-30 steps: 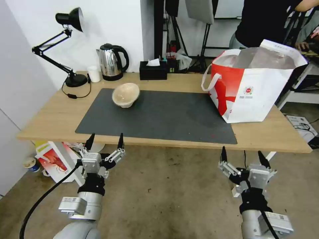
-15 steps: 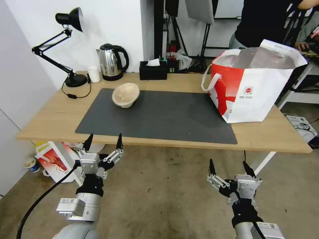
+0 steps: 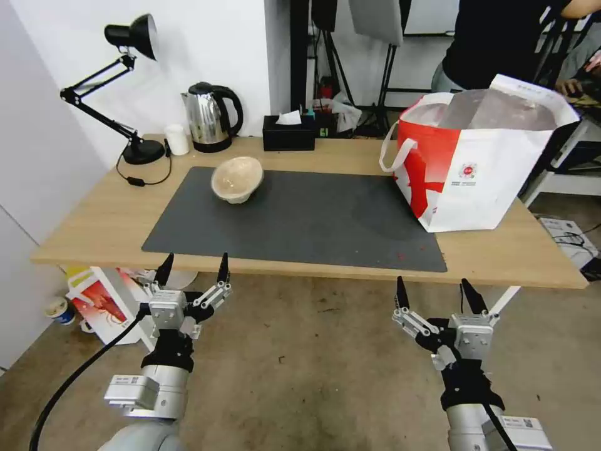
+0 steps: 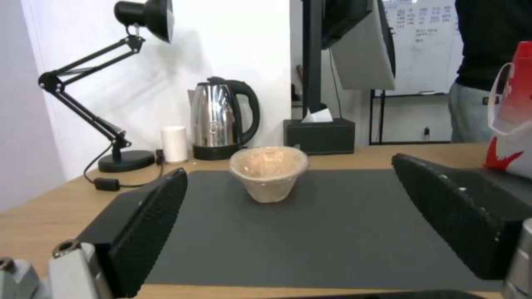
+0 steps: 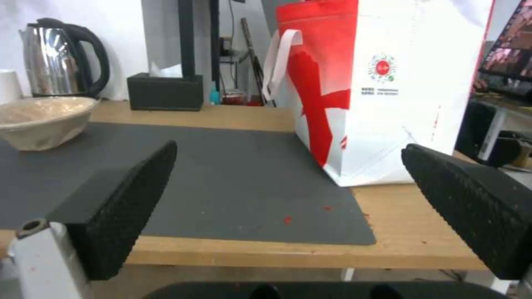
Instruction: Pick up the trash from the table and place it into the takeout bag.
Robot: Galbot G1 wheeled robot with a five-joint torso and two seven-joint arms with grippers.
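Observation:
A tan pulp bowl (image 3: 237, 178) sits tilted on the dark grey mat (image 3: 313, 219) at the table's (image 3: 94, 219) left-middle; it also shows ahead in the left wrist view (image 4: 269, 172) and off to one side in the right wrist view (image 5: 41, 120). The red-and-white takeout bag (image 3: 482, 169) stands open at the table's right end, its foil lining visible, and is close ahead in the right wrist view (image 5: 388, 83). My left gripper (image 3: 195, 266) is held open in front of the table's front edge. My right gripper (image 3: 435, 291) is open too, in front of the front edge near the bag.
At the back of the table stand a steel kettle (image 3: 210, 117), a small white cup (image 3: 178, 139), a black desk lamp (image 3: 125, 94) and a black tissue box (image 3: 288, 133). A smaller white bag (image 3: 103, 307) lies on the floor under the left end.
My right gripper dipped lower and slightly left, then rose again toward the table's edge. The left gripper barely shifted. Bowl and bag stayed put.

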